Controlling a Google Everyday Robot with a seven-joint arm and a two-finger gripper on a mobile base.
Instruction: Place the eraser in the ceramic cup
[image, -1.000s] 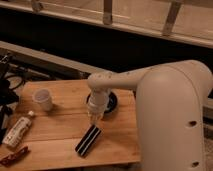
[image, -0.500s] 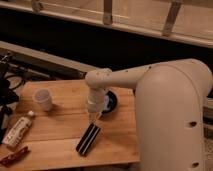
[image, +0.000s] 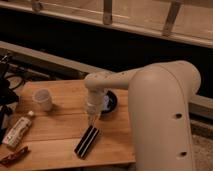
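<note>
Claw: the claw (image: 93, 119) hangs from the white arm (image: 155, 105) over the middle of the tabletop (image: 57, 127), pointing down.
Claw state: cannot tell whether it is open or closed; it looks to carry nothing.
Eraser: the black eraser (image: 87, 141) lies flat on the wood, slanted, just below the claw's tip and near the front edge; I cannot tell whether the two touch.
Cup: the white cup (image: 43, 99) stands upright at the left of the tabletop, well apart from the eraser and the claw.
Dish: a dark round dish (image: 112, 102) sits behind the claw, partly hidden by the arm.
Bottle: a pale bottle (image: 16, 131) lies on its side at the left edge.
Bar: a dark wrapped bar (image: 13, 156) lies at the front left corner.
</note>
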